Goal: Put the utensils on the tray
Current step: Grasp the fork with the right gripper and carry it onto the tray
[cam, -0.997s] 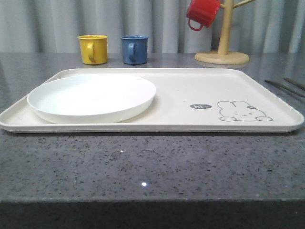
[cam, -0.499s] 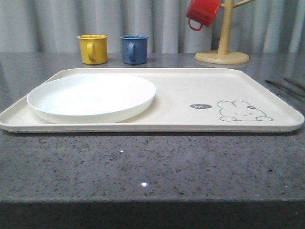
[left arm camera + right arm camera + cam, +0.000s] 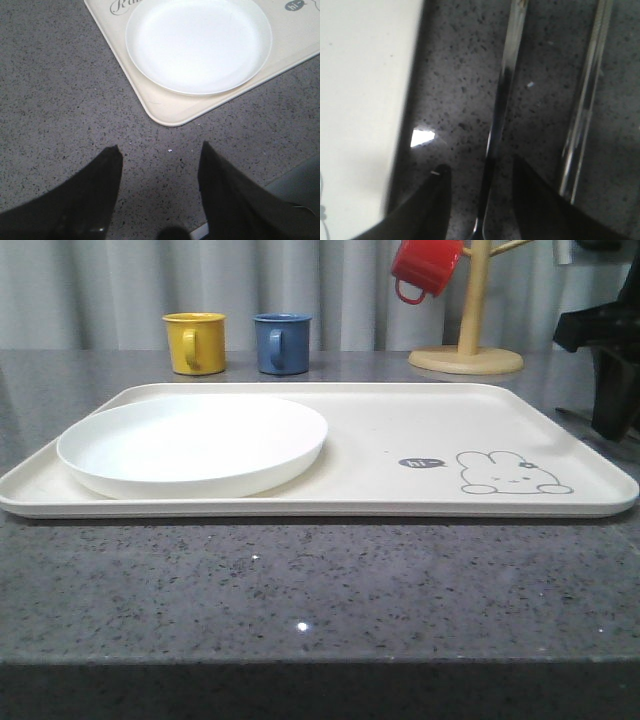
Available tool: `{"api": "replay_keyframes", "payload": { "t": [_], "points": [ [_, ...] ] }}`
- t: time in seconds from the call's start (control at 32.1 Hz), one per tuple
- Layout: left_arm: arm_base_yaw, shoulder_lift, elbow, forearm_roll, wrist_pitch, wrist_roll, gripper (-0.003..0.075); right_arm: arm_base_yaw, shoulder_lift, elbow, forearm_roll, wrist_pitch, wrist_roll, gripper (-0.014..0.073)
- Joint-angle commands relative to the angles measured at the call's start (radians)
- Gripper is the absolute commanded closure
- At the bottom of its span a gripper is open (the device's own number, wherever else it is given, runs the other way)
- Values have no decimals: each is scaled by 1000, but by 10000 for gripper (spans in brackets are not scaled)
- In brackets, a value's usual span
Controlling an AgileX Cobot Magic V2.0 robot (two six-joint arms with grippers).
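1. The bench (image 3: pixel 300 590) is dark grey stone, speckled with black and white flecks.
2. The tray (image 3: pixel 400 430) is cream, printed with a grey line-drawn rabbit (image 3: pixel 508 473), a small dark speech bubble (image 3: pixel 421 463) and grey cursive script (image 3: pixel 121 5).
3. The plate (image 3: pixel 192 443) is plain glossy white.
4. Three mugs: one yellow (image 3: pixel 194 342), one blue (image 3: pixel 281 343), one red (image 3: pixel 425 267).
5. The mug stand (image 3: pixel 468 330) is pale natural wood.
6. The curtain (image 3: pixel 100 290) behind is light grey.
7. My left pincer (image 3: pixel 160 165) and right pincer (image 3: pixel 479 172) are black.
8. Two utensils, one (image 3: pixel 502 100) between my right fingers and one (image 3: pixel 585 100) beside it, are shiny silver metal.
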Motion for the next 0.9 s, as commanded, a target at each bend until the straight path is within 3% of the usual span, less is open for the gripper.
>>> {"api": "replay_keyframes", "payload": {
  "t": [0.0, 0.37, 0.62, 0.87],
  "points": [
    [-7, 2, -25, -1, -63, -12, 364, 0, -3, -56, -4, 21, -11, 340],
    [-7, 2, -25, -1, -63, -12, 364, 0, 5, -59, -3, 30, -11, 578],
    [-7, 2, -25, -1, -63, -12, 364, 17, -57, -60, 22, 52, -11, 584],
    [-7, 2, -25, -1, -63, -12, 364, 154, -108, -115, 35, 141, -11, 580]
  ]
}}
